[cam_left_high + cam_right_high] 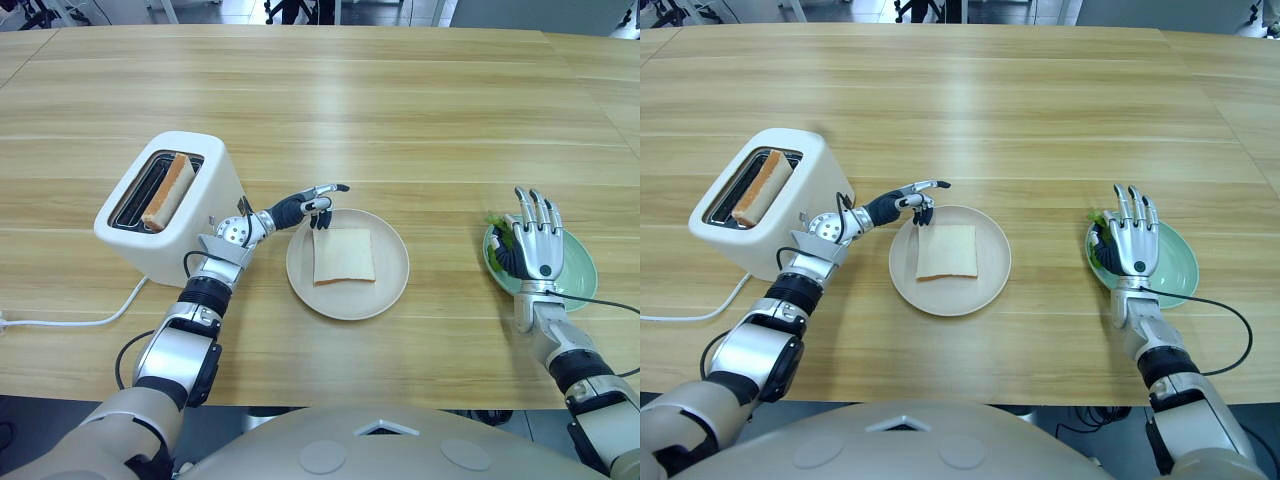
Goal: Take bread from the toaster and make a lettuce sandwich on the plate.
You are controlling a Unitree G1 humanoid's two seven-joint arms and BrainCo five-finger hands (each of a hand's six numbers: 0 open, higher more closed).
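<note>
Hovering open: left hand (305,207) by plated bread slice (344,255), right hand (538,245) over lettuce bowl (582,272).

No print, label, number or sign can be read on the toaster (205,205), the plate (396,283), the green dish (582,272) or the table (400,100).

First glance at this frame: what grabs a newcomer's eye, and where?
A bread slice lies on the round plate at centre, the left hand at its upper-left corner. Left of that, a white toaster holds a second slice. At right, the right hand is over lettuce on a green dish.
</note>
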